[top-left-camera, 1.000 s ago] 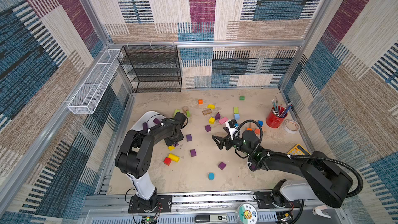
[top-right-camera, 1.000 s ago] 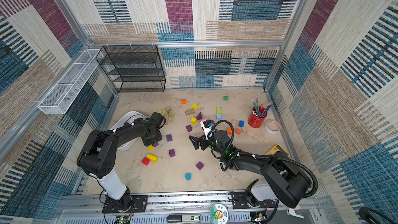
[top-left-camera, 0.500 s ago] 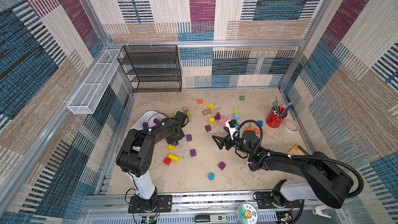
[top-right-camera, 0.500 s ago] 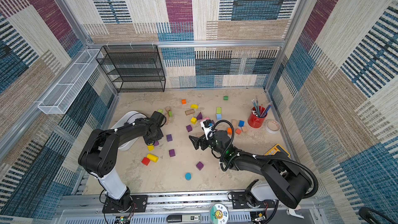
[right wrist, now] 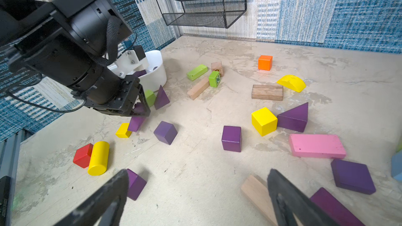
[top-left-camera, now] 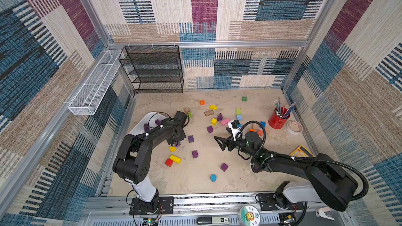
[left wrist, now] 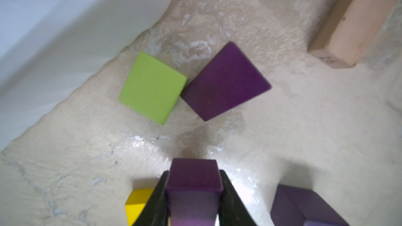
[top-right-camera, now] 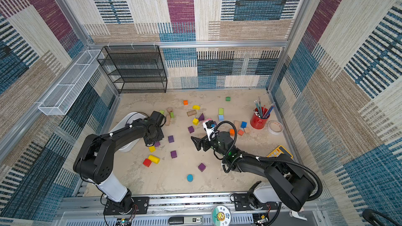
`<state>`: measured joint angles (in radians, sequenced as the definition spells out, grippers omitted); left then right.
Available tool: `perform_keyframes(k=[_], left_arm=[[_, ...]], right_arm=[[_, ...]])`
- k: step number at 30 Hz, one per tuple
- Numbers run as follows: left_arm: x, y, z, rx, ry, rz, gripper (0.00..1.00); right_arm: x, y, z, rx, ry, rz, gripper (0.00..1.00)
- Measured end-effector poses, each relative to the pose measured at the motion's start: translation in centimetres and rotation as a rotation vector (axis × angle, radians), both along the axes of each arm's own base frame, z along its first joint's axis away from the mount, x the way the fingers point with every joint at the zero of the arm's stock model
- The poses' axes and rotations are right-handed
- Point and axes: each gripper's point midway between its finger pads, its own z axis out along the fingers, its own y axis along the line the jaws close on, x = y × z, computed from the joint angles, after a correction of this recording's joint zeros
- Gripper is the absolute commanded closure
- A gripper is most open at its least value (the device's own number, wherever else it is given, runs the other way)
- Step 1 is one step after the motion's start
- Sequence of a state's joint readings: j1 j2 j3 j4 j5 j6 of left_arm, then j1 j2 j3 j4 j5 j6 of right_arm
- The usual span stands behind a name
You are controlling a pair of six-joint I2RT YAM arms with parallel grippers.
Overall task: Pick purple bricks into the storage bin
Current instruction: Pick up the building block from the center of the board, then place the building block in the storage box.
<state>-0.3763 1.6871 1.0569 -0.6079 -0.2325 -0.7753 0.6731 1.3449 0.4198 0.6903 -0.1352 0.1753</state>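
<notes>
Jaws of left gripper (left wrist: 193, 172) narrow, clamped on small dark-purple wooden block (left wrist: 193, 190), low over beige table (left wrist: 304, 127), just beside yellow cube (left wrist: 138, 203). Shallow white plastic storage bin (top-left-camera: 136, 130): at left table edge, near that gripper; two purple pieces (top-left-camera: 146, 127) inside (shapes unclear). Right gripper (right wrist: 196, 177): jaws wide, empty, above mid-table. Loose purple cubes (top-left-camera: 191, 138) scattered between arms. Purple wedge (left wrist: 226, 81) touching lime-green square block (left wrist: 152, 88).

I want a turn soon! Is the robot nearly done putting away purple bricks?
Not nearly. At least two purple bricks lie in the storage bin. The left gripper is shut on a purple block. The right gripper is open. Several purple cubes and a purple wedge wait on the table.
</notes>
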Motion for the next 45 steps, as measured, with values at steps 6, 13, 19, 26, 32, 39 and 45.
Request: perform_keyframes(k=[6,13,19,26,32,39,45], left_arm=[[-0.2,-0.1,2.1,-0.008,-0.028,-0.038,0.71],[0.2,0.1,5.6,-0.003,-0.076,-0.061,0.71],[1.1,1.3,8.2,0.018,-0.111,-0.05,0.71],[2.0,3.6,9.7,0.028,-0.118,-0.005,0.71],[3.0,7.0,10.2,0.044,-0.11,0.054,0.71],[3.8,10.6,9.1,0.066,-0.066,0.124,0.72],[3.8,12.4,7.0,0.054,-0.006,0.165,0.72]], right_arm=[[0.0,-0.1,0.3,0.004,-0.007,-0.006,0.01],[0.0,-0.1,0.4,0.006,-0.01,-0.006,0.0],[-0.1,-0.2,0.7,0.011,-0.015,-0.005,0.0],[-0.2,-0.3,1.0,0.017,-0.022,-0.004,0.0],[-0.4,-0.3,1.0,0.021,-0.02,-0.002,0.01],[-0.6,-0.3,1.3,0.029,-0.026,0.009,0.01],[-1.1,0.1,1.4,0.038,-0.028,0.038,0.0]])
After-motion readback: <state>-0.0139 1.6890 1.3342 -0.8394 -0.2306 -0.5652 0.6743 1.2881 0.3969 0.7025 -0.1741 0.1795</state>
